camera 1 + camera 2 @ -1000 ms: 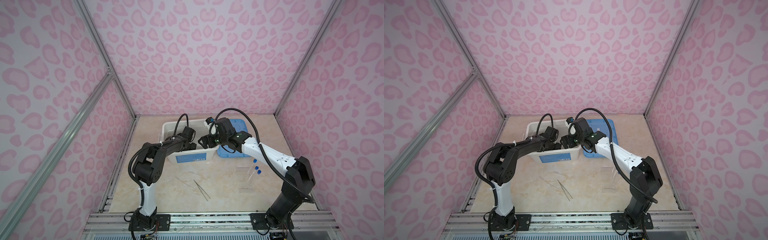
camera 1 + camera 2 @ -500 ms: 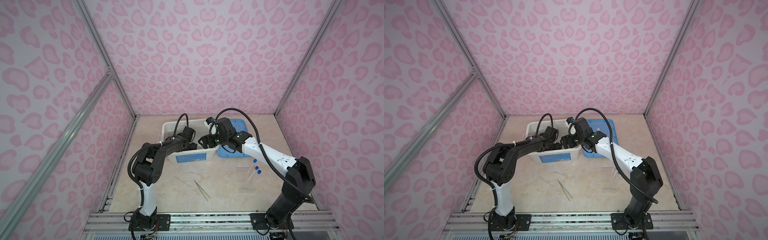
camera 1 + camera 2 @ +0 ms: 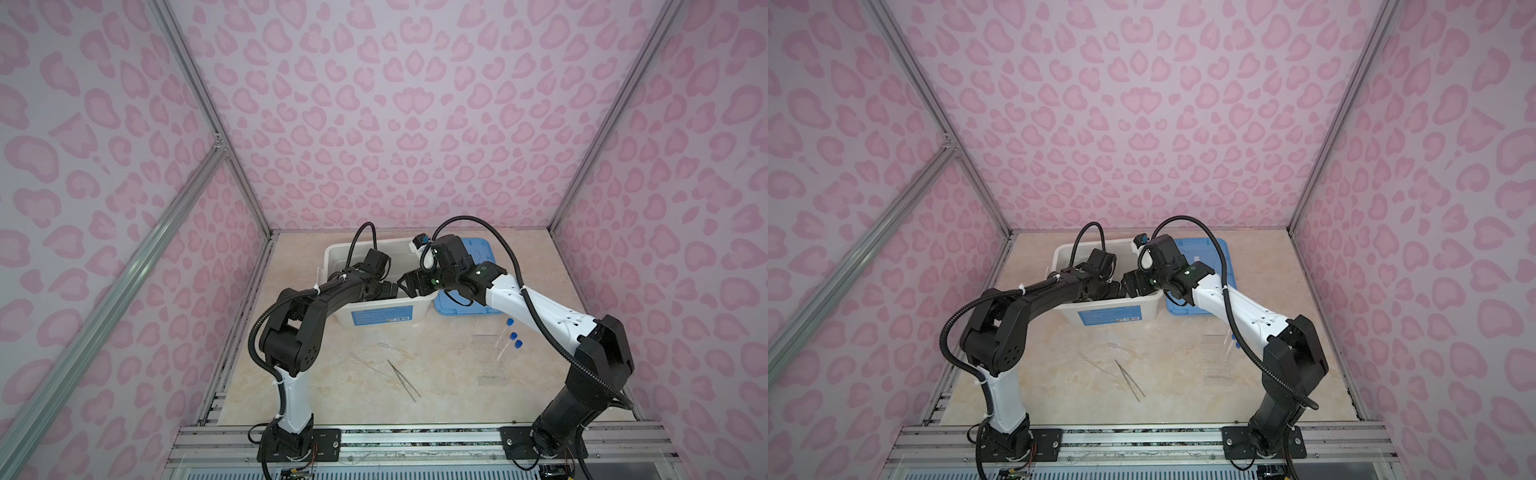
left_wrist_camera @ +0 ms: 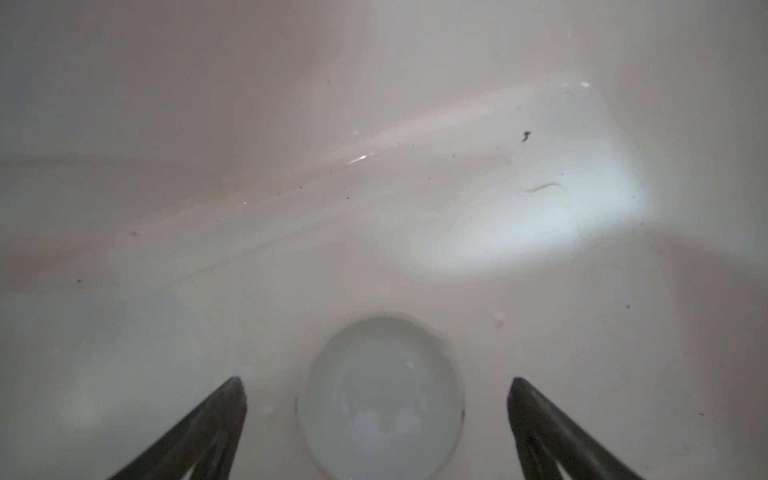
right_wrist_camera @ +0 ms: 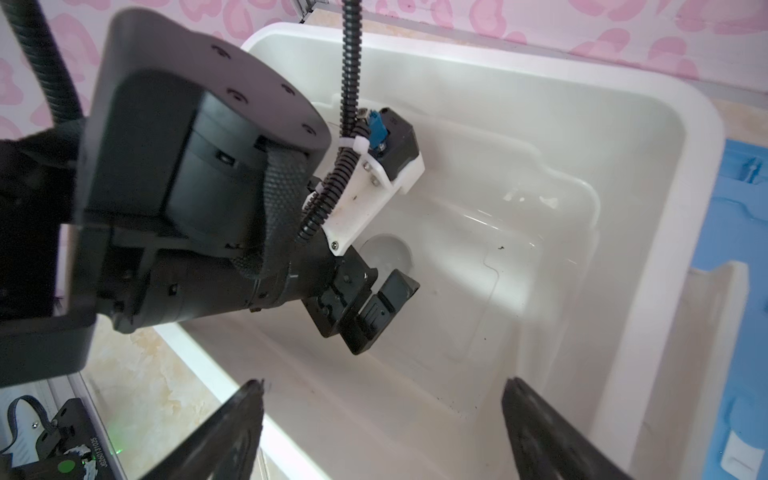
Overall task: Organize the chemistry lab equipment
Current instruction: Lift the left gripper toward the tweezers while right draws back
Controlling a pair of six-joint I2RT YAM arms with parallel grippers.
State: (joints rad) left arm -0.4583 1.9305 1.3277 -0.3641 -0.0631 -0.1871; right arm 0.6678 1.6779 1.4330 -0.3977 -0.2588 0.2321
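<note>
A small white round dish (image 4: 380,399) lies on the floor of the white box (image 3: 332,254), loose between the spread fingers of my left gripper (image 4: 377,380), which is open and reaches down into the box. The right wrist view also shows that dish (image 5: 388,251), just past the left gripper's fingers (image 5: 395,286). My right gripper (image 5: 383,382) is open and empty, hovering over the box's right end (image 3: 405,284). On the table, three blue-capped tubes (image 3: 509,338) rest at the clear rack (image 3: 492,361). Thin metal tweezers (image 3: 403,380) and clear droppers (image 3: 395,349) lie near the front middle.
The blue lid (image 3: 482,249) lies flat to the right of the box, under my right arm. Pink patterned walls close in the table on three sides. A metal rail (image 3: 415,432) runs along the front edge.
The left gripper's jaws have spread wider inside the box, leaving the dish free on the floor. The left arm has shifted a little, raising its gripper slightly.
</note>
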